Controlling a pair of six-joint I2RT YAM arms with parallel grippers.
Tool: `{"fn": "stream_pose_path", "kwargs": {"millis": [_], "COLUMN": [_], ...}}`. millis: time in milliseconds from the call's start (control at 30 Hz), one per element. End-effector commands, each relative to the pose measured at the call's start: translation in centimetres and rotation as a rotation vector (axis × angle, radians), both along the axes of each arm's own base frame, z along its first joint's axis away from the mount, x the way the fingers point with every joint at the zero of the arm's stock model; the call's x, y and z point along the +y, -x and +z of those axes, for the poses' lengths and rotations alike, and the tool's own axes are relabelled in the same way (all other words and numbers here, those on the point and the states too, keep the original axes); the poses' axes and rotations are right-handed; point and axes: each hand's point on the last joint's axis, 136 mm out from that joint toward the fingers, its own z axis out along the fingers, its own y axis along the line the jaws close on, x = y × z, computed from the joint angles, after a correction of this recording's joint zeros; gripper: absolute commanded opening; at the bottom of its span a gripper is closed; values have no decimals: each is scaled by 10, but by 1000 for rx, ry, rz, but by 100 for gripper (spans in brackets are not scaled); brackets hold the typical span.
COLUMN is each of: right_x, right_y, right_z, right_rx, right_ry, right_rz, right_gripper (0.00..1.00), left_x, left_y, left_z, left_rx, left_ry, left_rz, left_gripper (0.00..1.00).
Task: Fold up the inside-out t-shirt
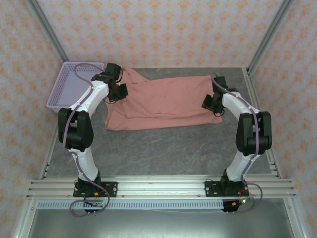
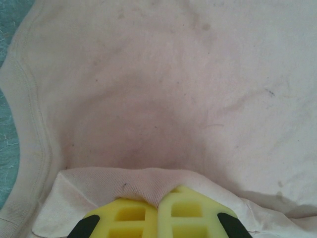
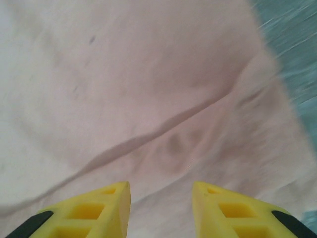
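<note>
The salmon-pink inside-out t-shirt (image 1: 163, 101) lies spread across the back half of the grey table. At its left end my left gripper (image 1: 119, 90) is shut on a pinched fold of the cloth (image 2: 143, 183), which rides up between the yellow fingertips (image 2: 161, 203). A stitched hem (image 2: 29, 114) curves along the left of that view. My right gripper (image 1: 214, 103) hovers over the shirt's right end. Its yellow fingers (image 3: 106, 208) stand apart, with only wrinkled cloth (image 3: 168, 144) showing below the gap and nothing held.
A lilac plastic basket (image 1: 67, 87) sits at the table's back left corner, close behind the left arm. Metal frame posts (image 1: 262, 37) rise at the back corners. Bare grey tabletop (image 1: 163, 148) stretches in front of the shirt toward the arm bases.
</note>
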Motion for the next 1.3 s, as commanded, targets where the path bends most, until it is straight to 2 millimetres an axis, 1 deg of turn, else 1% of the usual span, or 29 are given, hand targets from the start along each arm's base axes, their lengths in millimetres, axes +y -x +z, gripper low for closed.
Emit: {"fn": "stream_pose_path", "kwargs": {"millis": [0, 133, 200, 300, 433, 533, 700, 867, 933, 967, 1033, 1133, 1167, 1267], "right_x": [29, 43, 47, 51, 53, 58, 54, 54, 53, 52, 50, 51, 54, 76], "right_y": [13, 19, 18, 12, -1, -9, -22, -52, -60, -61, -56, -38, -32, -13], "right_z": [-1, -18, -22, -26, -30, -28, -22, -12, -6, -3, 2, 2, 2, 0], "right_rx": [6, 45, 47, 48, 36, 24, -17, -93, -110, -116, -125, -115, -113, -97], "right_ry": [-73, -93, -98, -105, -112, -133, -104, -134, -153, -156, -144, -151, -160, -192], "right_rz": [50, 76, 84, 83, 73, 74, 67, 44, 33, 33, 38, 52, 65, 126], "right_gripper": [38, 34, 32, 30, 29, 29, 29, 29, 29, 29, 29, 30, 30, 30], "left_x": [9, 8, 8, 8, 9, 9, 10, 12, 13, 15, 16, 17, 17, 18], "left_y": [-13, -14, -13, -12, -11, -12, -11, -10, -11, -12, -14, -17, -17, -16], "left_z": [16, 17, 17, 18, 18, 18, 18, 18, 18, 19, 21, 23, 23, 19], "left_rx": [-59, -61, -60, -60, -59, -60, -60, -63, -66, -68, -76, -80, -80, -69], "left_ry": [-29, -27, -26, -28, -29, -29, -33, -34, -34, -33, -31, -28, -28, -32], "left_rz": [0, -1, -1, -3, -3, -1, -3, 1, 4, 10, 15, 20, 20, 18], "left_gripper": [0, 0, 0, 0, 0, 0, 0, 0, 0, 0, 0, 0, 0, 0]}}
